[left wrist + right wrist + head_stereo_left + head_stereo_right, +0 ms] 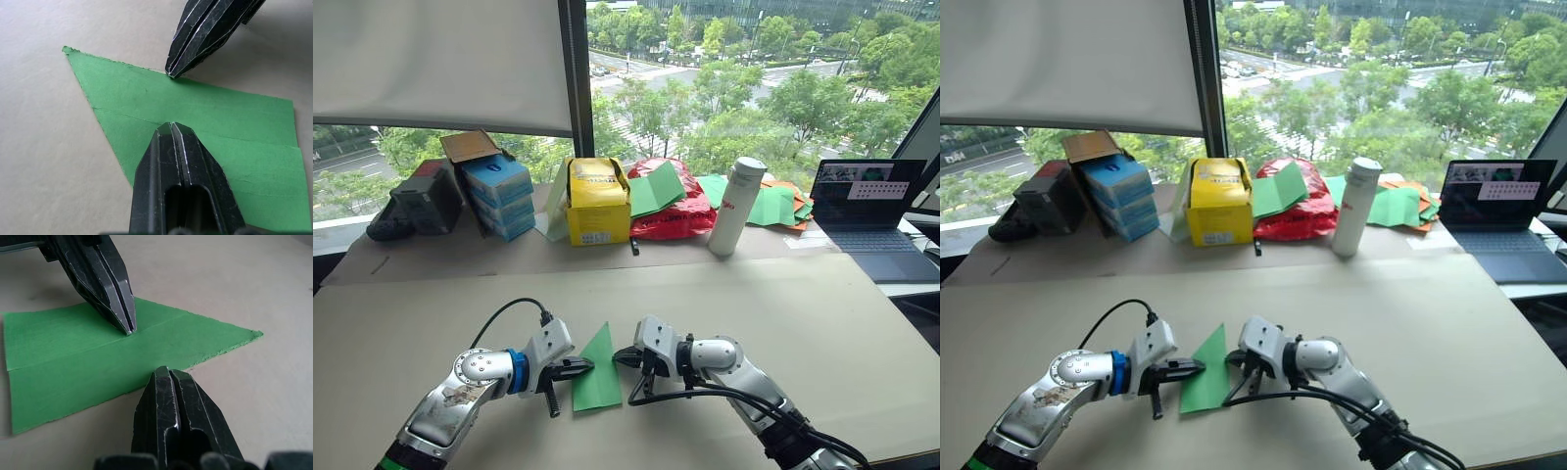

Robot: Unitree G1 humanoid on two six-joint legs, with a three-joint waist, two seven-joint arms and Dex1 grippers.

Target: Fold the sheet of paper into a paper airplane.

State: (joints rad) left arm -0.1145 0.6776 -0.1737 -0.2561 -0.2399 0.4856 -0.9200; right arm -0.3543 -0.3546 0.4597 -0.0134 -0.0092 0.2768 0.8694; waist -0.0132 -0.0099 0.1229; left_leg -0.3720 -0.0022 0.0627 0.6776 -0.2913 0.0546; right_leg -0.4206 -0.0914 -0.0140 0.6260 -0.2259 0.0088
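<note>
The sheet of paper [597, 380] is bright green and lies flat on the tan table, folded into a narrow pointed shape like a paper airplane, with a crease down its middle [234, 142]. Its point faces away from me. My left gripper [588, 365] is shut, and its tip presses down on the paper near the centre crease [128, 331]. From the other side, my right gripper [620, 355] is shut too, its tip touching the paper's right edge [171, 74]. Neither gripper holds the paper between its fingers.
Along the far edge by the window stand stacked blue boxes [497, 194], a yellow box [597, 201], a red plastic bag [677, 213], a white bottle [736, 206], a heap of green and orange sheets [773, 204] and an open laptop [871, 211].
</note>
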